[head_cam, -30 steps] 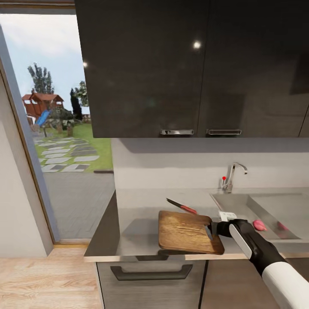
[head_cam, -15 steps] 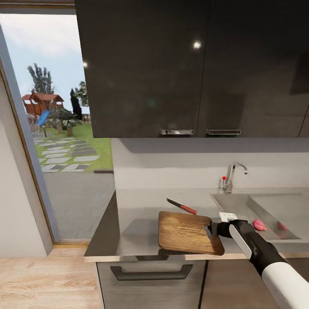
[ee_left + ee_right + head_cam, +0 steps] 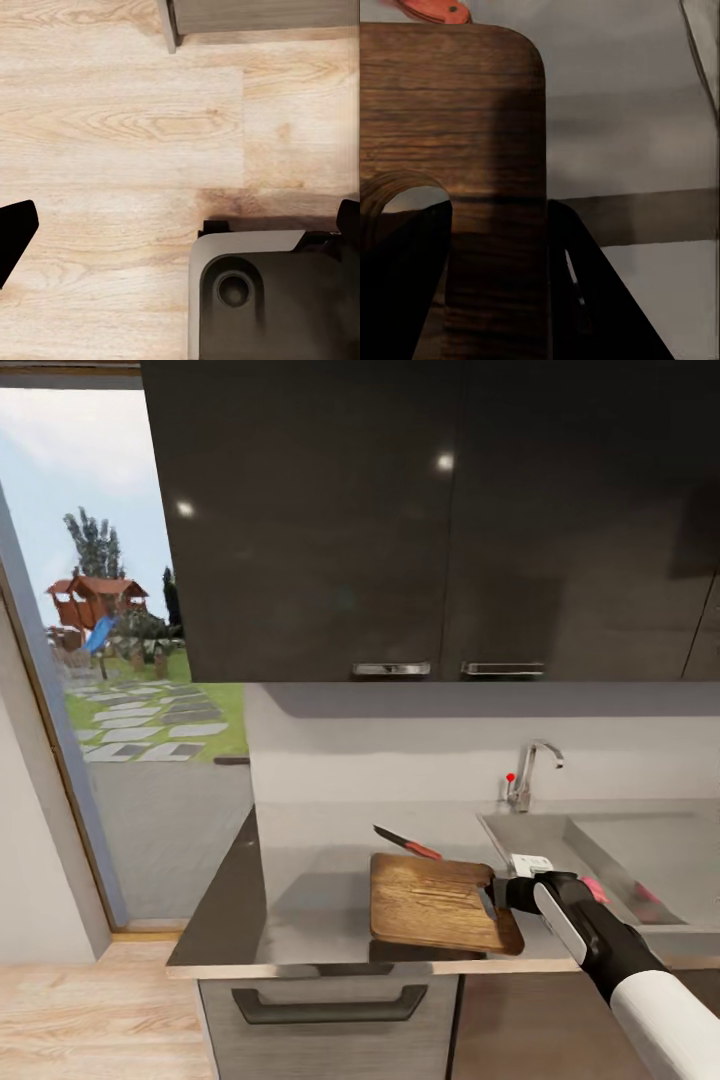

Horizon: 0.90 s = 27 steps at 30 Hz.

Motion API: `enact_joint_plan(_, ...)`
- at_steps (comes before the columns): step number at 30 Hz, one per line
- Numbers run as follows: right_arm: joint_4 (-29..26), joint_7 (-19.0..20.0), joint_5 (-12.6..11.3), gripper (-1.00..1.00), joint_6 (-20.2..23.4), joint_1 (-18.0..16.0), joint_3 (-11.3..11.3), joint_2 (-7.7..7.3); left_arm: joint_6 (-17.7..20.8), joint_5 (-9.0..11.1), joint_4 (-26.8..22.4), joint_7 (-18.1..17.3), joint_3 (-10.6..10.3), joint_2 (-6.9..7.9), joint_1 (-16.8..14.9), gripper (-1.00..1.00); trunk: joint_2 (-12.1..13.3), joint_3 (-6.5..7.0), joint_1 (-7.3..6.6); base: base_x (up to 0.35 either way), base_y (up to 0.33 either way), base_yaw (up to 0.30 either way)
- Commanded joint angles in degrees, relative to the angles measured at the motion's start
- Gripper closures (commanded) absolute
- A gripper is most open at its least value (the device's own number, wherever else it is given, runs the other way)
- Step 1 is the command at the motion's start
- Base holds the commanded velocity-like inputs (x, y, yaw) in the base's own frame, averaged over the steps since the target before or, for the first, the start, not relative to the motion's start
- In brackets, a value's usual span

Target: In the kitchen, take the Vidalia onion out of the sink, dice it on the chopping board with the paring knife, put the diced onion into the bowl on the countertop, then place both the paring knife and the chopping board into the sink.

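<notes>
1. No brand, label or writing can be read on anything in view.
2. The right gripper (image 3: 492, 898) is clamped on the right edge of the chopping board (image 3: 435, 903); in the right wrist view one dark finger (image 3: 585, 285) lies on each side of the board's (image 3: 450, 127) handle end.
3. The board is held up just above the countertop near the front edge, its long axis running left to right and its handle end towards the sink (image 3: 610, 850).
4. Just behind the board lies the paring knife (image 3: 407, 844), red handle towards the sink, dark blade pointing left and away.
5. The Vidalia onion (image 3: 594, 888) sits in the sink, partly hidden by the right arm.
6. Behind the basin stands the chrome tap (image 3: 525, 775) with a red dot.
7. Dark wall cabinets (image 3: 430, 520) hang above; a doorway (image 3: 120, 660) on the left opens onto a garden.
8. The left wrist view shows light wood floor (image 3: 120, 135) and the robot's base (image 3: 262, 300); I cannot tell whether the left gripper's dark fingers (image 3: 15, 232) are open or closed.
</notes>
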Motion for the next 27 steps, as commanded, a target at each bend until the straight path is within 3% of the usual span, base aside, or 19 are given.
enact_joint_plan(1,-0.06,-0.09,-0.26,1.00,0.18,-0.02,0.20,-0.06,-0.08,-0.01,-0.06,-0.03,0.07,0.00,0.04,-1.00,-0.04,0.00,0.03,0.061,-0.093,0.000)
enact_joint_plan(20,-0.07,-3.88,-0.15,1.00,0.18,-0.02,0.44,0.18,-0.08,-0.01,-0.01,-0.03,0.04,0.02,0.04,-1.00,-0.04,0.00,0.03,0.008,-0.011,0.000)
enact_joint_plan(27,-0.18,-6.62,1.70,1.00,0.08,-0.02,0.45,0.40,-0.08,-0.01,-0.01,-0.03,0.04,0.04,0.04,-1.00,-0.04,0.00,0.03,0.000,0.000,0.000)
